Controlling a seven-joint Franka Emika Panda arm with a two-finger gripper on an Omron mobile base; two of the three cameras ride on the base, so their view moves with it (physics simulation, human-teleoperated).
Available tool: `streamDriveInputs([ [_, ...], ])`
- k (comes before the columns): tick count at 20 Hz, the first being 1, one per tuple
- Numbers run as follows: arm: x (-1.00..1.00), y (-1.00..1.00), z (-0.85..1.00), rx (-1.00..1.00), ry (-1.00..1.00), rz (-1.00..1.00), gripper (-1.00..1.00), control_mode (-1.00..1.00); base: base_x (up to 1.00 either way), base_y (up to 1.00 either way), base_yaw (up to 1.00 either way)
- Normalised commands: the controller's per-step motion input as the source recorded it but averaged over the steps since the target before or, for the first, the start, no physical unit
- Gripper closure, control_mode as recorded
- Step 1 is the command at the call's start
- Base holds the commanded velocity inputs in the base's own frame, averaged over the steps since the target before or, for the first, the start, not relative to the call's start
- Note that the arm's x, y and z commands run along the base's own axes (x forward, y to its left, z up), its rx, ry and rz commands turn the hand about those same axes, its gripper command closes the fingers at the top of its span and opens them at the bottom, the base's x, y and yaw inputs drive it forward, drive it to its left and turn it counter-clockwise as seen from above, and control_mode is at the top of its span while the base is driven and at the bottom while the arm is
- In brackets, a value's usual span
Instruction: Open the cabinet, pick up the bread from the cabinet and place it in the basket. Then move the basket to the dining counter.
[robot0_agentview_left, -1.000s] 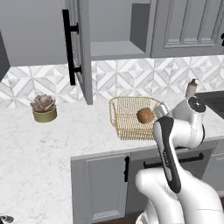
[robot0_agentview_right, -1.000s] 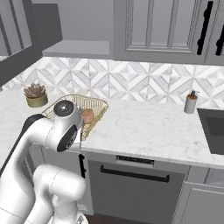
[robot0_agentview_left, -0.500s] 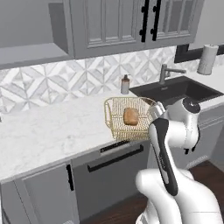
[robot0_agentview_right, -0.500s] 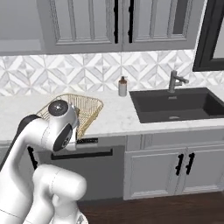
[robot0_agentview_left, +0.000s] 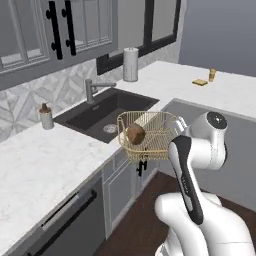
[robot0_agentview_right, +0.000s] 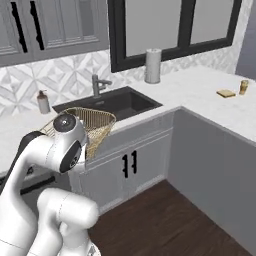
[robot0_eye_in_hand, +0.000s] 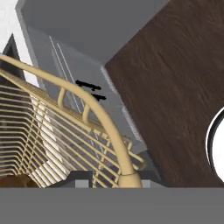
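The gripper (robot0_eye_in_hand: 109, 183) sits at the edge of the basket (robot0_agentview_left: 155, 131), and its jaws are nearly together, pinching the gold rim of the basket between them. In the hand view the rim (robot0_eye_in_hand: 103, 116) curves down to the fingers, and the wire side spreads away to the left. The basket is up in the air, in front of the counter edge and just past the sink (robot0_agentview_left: 107, 112), touching nothing else. The bread (robot0_agentview_left: 135, 134) lies inside the basket, on its left side in the left base view, and a bit of it shows brown at the bottom left of the hand view. Under the basket are the grey cupboard doors (robot0_agentview_right: 131, 167) with black handles, and the dark wood floor (robot0_agentview_right: 165, 215). Behind the sink stands a tap (robot0_agentview_left: 92, 90), and a small soap bottle (robot0_agentview_left: 46, 116) stands on the counter to the left of it. A roll of paper towels (robot0_agentview_left: 130, 64) stands by the dark window (robot0_agentview_right: 175, 25). The white counter (robot0_agentview_right: 220, 107) bends round the corner to the right, and far along it rest a small yellow thing (robot0_agentview_left: 200, 82) and a little cup (robot0_agentview_left: 212, 75). Up on the wall are grey glass doors with long black handles (robot0_agentview_left: 60, 25). The white arm itself hides part of the basket in the right base view.
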Motion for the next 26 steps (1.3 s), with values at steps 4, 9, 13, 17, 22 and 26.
streamDriveInputs([
  [4,0.00,0.00,0.00,0.00,0.00,0.00,1.00,1.00,0.15,-0.53,-0.77],
  [9,0.00,0.00,0.00,0.00,0.00,0.00,1.00,1.00,0.24,-0.59,-0.64],
  [13,0.00,0.00,0.00,0.00,0.00,0.00,1.00,1.00,0.33,-0.78,-0.43],
  [17,0.00,0.00,0.00,0.00,0.00,0.00,1.00,1.00,0.49,-1.00,-0.26],
  [22,0.00,0.00,0.00,0.00,0.00,0.00,1.00,1.00,0.61,-1.00,-0.37],
  [26,0.00,0.00,0.00,0.00,0.00,0.00,1.00,1.00,0.71,-0.95,-0.48],
])
